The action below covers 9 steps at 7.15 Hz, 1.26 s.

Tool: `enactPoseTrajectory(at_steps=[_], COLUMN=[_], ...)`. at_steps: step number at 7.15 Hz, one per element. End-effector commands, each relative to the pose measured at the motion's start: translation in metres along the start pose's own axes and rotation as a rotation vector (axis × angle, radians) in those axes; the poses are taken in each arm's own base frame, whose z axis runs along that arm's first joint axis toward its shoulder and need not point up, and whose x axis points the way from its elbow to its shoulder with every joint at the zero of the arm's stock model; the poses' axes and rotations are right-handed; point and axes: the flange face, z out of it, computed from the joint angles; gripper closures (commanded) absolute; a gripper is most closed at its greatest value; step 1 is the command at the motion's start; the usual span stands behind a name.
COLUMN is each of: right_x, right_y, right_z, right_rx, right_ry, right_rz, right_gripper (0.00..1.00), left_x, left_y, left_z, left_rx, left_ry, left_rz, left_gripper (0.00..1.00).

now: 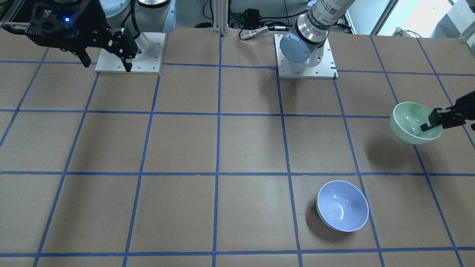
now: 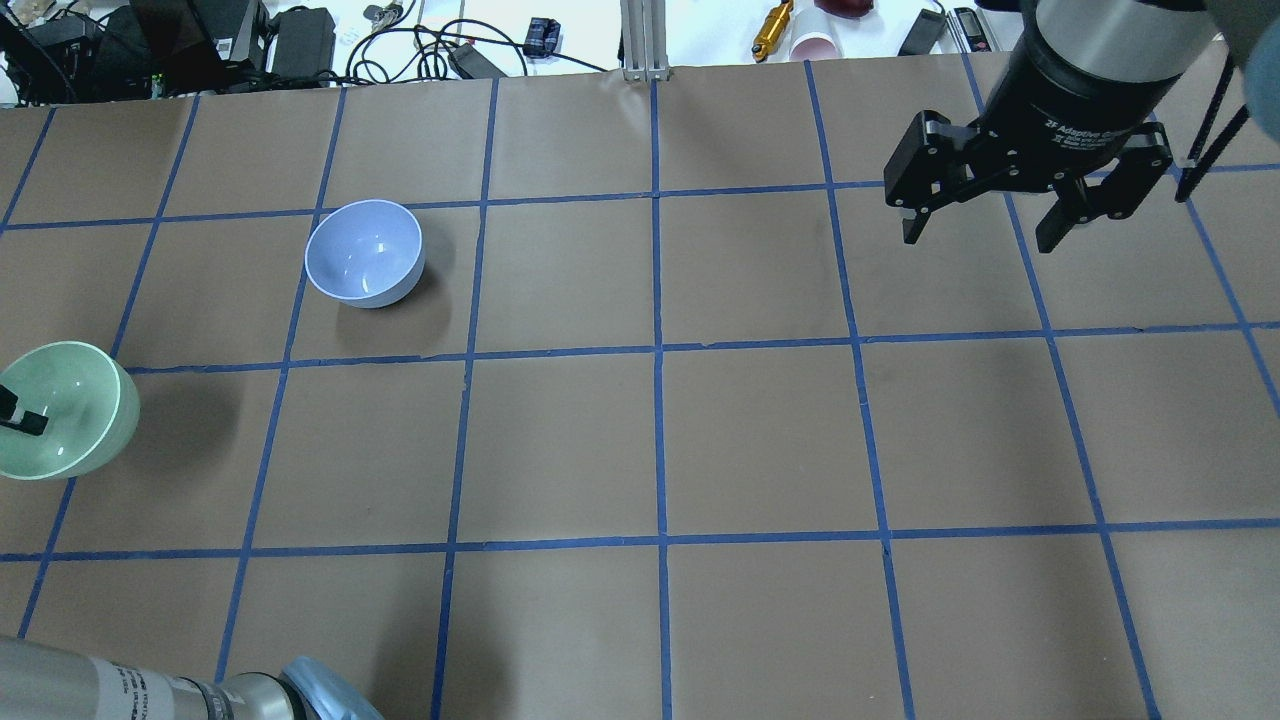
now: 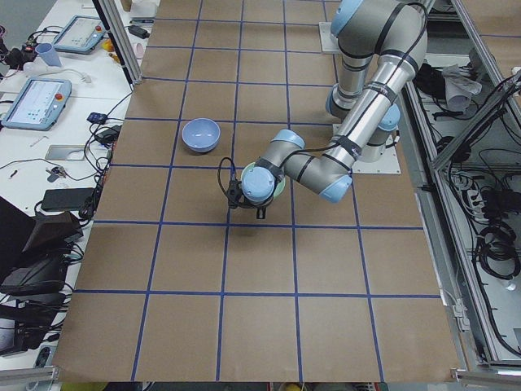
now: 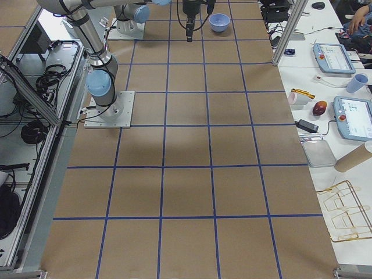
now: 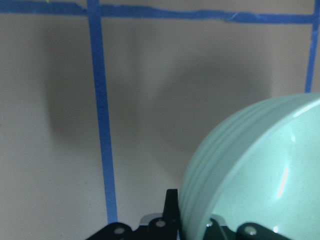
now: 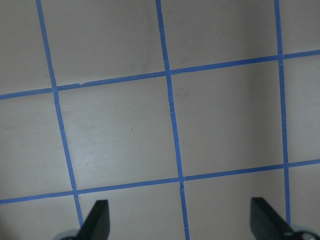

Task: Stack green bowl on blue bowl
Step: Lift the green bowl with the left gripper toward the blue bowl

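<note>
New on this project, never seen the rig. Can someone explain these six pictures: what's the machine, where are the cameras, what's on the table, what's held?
Two robot arms stand at a brown table. Each ends in a two-finger end effector. All six pictures show one moment. One camera faces the robot from across the table, one looks over its shoulders, two look along the table from its ends, and one sits on each wrist. On the table stands a blue bowl, upright and empty. The left end effector pinches the rim of a green bowl, which is tilted and held off the table; its shadow lies apart from it. The right end effector hangs open and holds nothing.
</note>
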Motion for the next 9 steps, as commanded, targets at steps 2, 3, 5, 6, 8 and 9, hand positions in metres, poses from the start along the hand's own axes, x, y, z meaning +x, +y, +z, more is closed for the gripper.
enactPoseTrajectory(at_steps=[2,3,5,6,8,9], right_x=[0.0,0.0,0.0,0.0,0.0,0.0], right_y=[0.0,0.0,0.0,0.0,0.0,0.0], right_z=[0.0,0.001,0.0,0.0,0.0,0.0], right_rx=[0.0,-0.002,0.0,0.0,0.0,0.001], right_ry=[0.0,0.0,0.0,0.0,0.0,0.0], right_rz=[-0.001,0.0,-0.001,-0.001,-0.001,-0.001], right_gripper=[0.0,0.0,0.0,0.0,0.0,0.0], left_x=[0.08,0.108,0.165,0.203,0.23,0.236], left_y=[-0.063,-0.081,-0.121,-0.139,-0.158,-0.166], left_z=[-0.011,-0.003,-0.008,-0.009,-0.007,-0.002], left_rx=[0.04,0.031,0.024,0.023,0.039,0.039], left_ry=[0.0,-0.007,-0.036,-0.053,-0.065,-0.066], left_rz=[0.006,-0.012,-0.195,-0.195,-0.283,-0.29], left_gripper=[1.0,1.0,1.0,1.0,1.0,1.0])
